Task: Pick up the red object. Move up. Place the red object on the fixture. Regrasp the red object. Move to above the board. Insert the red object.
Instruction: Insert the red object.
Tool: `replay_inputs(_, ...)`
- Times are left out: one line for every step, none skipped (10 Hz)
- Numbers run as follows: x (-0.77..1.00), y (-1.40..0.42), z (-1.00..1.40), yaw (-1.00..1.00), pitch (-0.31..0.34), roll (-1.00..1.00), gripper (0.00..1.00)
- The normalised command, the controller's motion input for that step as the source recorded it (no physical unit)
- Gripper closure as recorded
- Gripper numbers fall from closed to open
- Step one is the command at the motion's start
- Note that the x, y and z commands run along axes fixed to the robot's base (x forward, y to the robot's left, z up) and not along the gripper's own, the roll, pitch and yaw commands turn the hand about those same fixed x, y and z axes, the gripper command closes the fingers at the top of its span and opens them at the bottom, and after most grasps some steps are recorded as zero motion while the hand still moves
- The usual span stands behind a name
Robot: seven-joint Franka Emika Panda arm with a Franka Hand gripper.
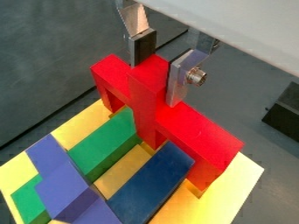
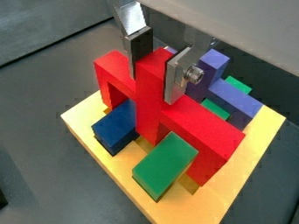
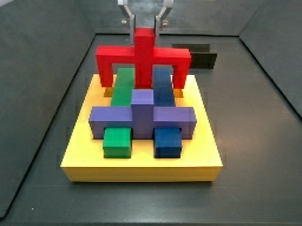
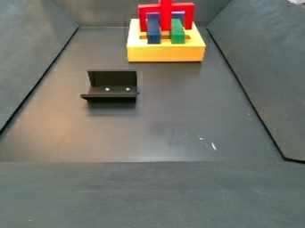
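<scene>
While the gripper (image 1: 163, 61) fingers (image 1: 142, 46) clamp its stem, the red object (image 1: 163, 118) is held upright just above the yellow board (image 3: 141, 163).

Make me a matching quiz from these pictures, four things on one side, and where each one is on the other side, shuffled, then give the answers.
Things:
1. red object
2. fixture
3. purple block
4. gripper

Places or states:
A. alone on the dark floor, apart from the board
B. lying across the board in front of the red piece, in a side view
C. closed on the stem of the red piece
D. held upright just above the board, legs down

Pairs: 1-D, 2-A, 3-B, 4-C
</scene>
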Motion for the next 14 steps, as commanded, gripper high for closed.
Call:
replay_inputs(0.00,0.03,-0.21,-0.09,-0.023,0.00,1.00)
replay_inputs(0.00,0.00,-0.29,-0.06,-0.083,-0.02,1.00)
replay_inputs(0.00,-0.02,-0.21,0.00,-0.097,-0.01,1.00)
replay_inputs(0.00,0.00,-0.15,0.00,-0.100,-0.03,1.00)
replay_inputs(0.00,0.00,-0.11,-0.03,-0.096,-0.08,1.00)
replay_inputs(0.13,0.00,-0.08,0.00,-0.056,0.00,1.00)
replay_inputs(0.05,0.06,-0.17,-0.01,-0.051,0.01,1.00)
replay_inputs(0.04,0.05,-0.17,-0.05,-0.051,0.03,1.00)
replay_inputs(0.05,0.14,-0.15,-0.10,-0.027,0.07,1.00)
replay_inputs(0.00,0.09,-0.23,-0.09,-0.050,0.07,1.00)
replay_inputs(-0.22,0.12,-0.27,-0.14,-0.099,0.00,1.00)
replay_inputs(-0.37,0.06,-0.28,-0.07,-0.130,-0.09,1.00)
replay_inputs(-0.09,0.00,-0.48,0.00,-0.131,-0.12,1.00)
replay_inputs(-0.06,0.00,-0.68,0.00,-0.191,-0.15,1.00)
